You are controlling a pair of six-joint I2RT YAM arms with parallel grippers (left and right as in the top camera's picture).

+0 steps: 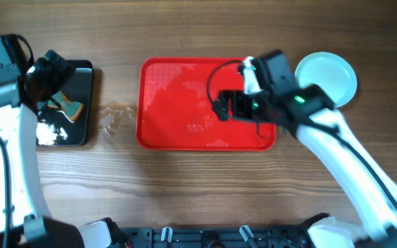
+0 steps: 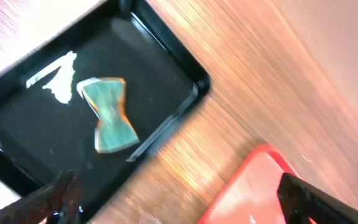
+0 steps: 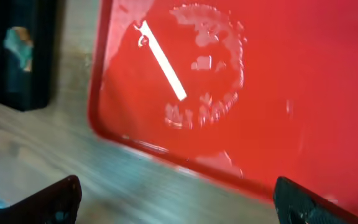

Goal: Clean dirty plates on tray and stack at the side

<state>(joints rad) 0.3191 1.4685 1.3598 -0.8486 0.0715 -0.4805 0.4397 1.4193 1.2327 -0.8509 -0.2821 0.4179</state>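
Resting on the wooden table (image 1: 185,186) just beside the far right corner of the tray (image 1: 164,76), the plates (image 1: 331,72) show from overhead as one round, pale blue-white disc. It has a raised rim and a smooth, even, faintly glossy face. How many lie stacked there cannot be told from above, and the right arm covers the disc's near-left edge.

That tray is a red plastic rectangle with rounded corners and a low raised rim, set mid-table. Its floor is wet: the right wrist view shows a broken ring of droplets and thin film on the red, crossed by a bright white streak of reflected light.

Over the tray's right half hangs the right gripper (image 1: 222,109), its dark fingers spread wide at the lower corners of its own camera view, with nothing between them.

At the table's left end lies a smaller black tray (image 2: 160,56) — glossy, rectangular, with rounded corners and an upturned lip. Flat inside it is a sponge (image 2: 109,115), pinched at the waist like a bow tie, with a teal face and orange-brown edges. Near it is a white patch (image 2: 58,81) — foam or glare, I cannot tell which.

The left gripper (image 2: 176,186) hovers above the black tray with its fingers wide apart, and it too is empty.

Between the two trays the brown, fine-grained wood carries a wet patch (image 1: 116,116) that glistens.
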